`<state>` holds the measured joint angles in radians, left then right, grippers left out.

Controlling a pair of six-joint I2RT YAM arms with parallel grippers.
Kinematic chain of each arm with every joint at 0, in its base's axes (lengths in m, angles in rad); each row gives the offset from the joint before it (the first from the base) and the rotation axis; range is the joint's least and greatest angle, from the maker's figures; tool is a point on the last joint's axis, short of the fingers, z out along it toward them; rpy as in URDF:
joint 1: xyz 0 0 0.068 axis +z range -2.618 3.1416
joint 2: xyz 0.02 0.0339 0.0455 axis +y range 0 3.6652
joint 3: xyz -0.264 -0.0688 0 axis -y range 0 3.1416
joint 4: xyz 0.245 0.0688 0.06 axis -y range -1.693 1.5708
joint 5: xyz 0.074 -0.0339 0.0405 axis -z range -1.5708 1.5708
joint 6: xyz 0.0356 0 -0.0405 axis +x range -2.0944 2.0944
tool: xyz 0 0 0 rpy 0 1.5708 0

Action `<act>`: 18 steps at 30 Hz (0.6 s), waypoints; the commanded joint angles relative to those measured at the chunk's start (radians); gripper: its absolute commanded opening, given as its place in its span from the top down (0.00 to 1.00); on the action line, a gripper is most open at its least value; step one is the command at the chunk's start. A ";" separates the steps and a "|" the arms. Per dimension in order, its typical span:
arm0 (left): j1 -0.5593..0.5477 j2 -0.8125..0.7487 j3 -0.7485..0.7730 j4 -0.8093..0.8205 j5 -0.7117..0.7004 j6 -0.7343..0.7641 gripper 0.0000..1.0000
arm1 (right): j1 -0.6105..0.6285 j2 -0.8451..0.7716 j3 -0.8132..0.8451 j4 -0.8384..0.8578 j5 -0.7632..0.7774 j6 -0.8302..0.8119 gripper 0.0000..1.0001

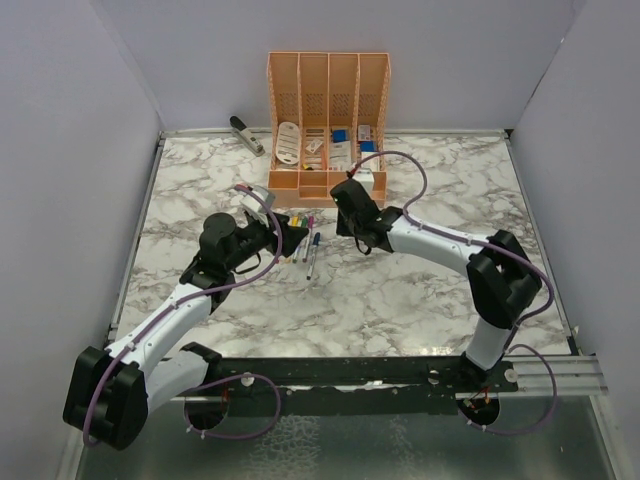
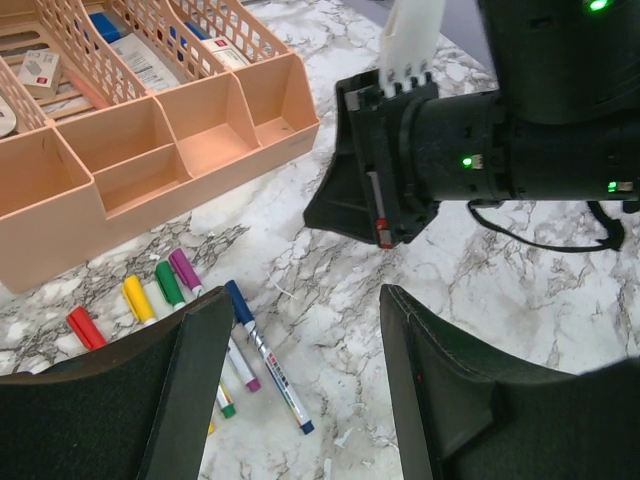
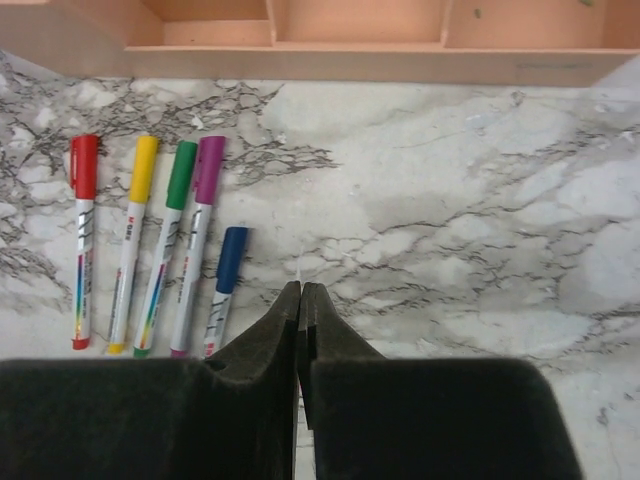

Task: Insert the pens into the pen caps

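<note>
Five thin white marker pens (image 3: 160, 290) are laid, coloured plastic caps (image 3: 182, 175) fitted, on the marble table (image 3: 480, 220); left gripper (image 2: 303, 305) is spread empty, right gripper (image 3: 300, 295) pinched shut.

Your left arm (image 1: 172, 318) and right arm (image 1: 432, 238) look alike: smooth white link shells broken by bulky black joint housings (image 1: 505, 280). A purple cable (image 1: 424, 188) loops along each. Small green lights (image 2: 466, 161) glow on the right arm's black wrist. Your left gripper (image 2: 305, 295) and right gripper (image 3: 300, 287) both have broad, matte-black fingers (image 2: 190, 400). A black rail (image 1: 350, 372) carries both bases.
</note>
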<state>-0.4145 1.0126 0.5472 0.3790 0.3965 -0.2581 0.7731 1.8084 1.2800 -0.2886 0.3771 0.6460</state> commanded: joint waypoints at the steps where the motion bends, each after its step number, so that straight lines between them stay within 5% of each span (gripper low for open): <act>1: -0.001 -0.007 0.022 -0.005 -0.037 0.022 0.38 | -0.030 -0.138 -0.066 -0.019 0.147 -0.015 0.96; 6: 0.002 0.012 0.039 -0.038 -0.127 0.020 0.39 | -0.247 -0.301 -0.205 0.021 0.069 -0.013 0.81; 8: 0.007 0.014 0.047 -0.068 -0.193 0.012 0.04 | -0.333 -0.381 -0.268 0.067 0.063 -0.046 0.76; 9: 0.012 0.016 0.056 -0.092 -0.232 0.009 0.01 | -0.370 -0.417 -0.294 0.091 0.070 -0.070 0.72; 18: 0.184 -0.024 0.113 -0.242 -0.562 0.017 0.01 | -0.711 -0.603 -0.433 0.166 0.035 -0.144 0.54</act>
<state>-0.3153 1.0279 0.6228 0.2028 0.0269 -0.2508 0.1825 1.2594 0.8993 -0.1944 0.4419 0.5476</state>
